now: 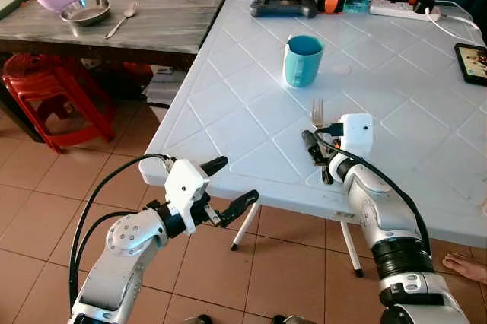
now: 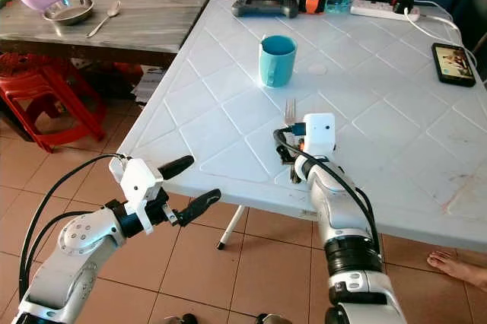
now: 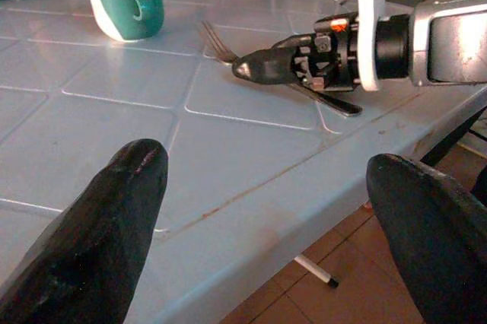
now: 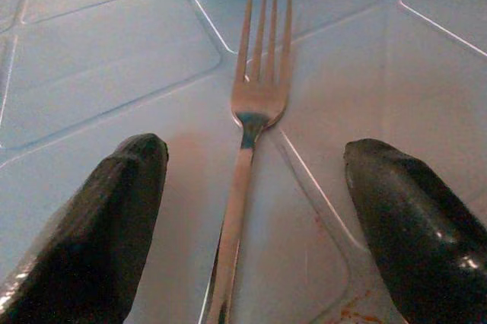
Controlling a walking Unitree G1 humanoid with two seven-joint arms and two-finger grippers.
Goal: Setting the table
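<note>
On the white table (image 1: 228,96), a fork (image 4: 251,111) lies flat.

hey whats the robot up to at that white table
It is setting the table. A fork lies flat on the white table, tines toward a teal cup. The right pincer is low over the fork's handle with its fingers open on either side, not clamping it. The left pincer hangs open, off the table's near edge, holding nothing. A bowl, metal dish and spoon sit on the wooden table behind.
</note>
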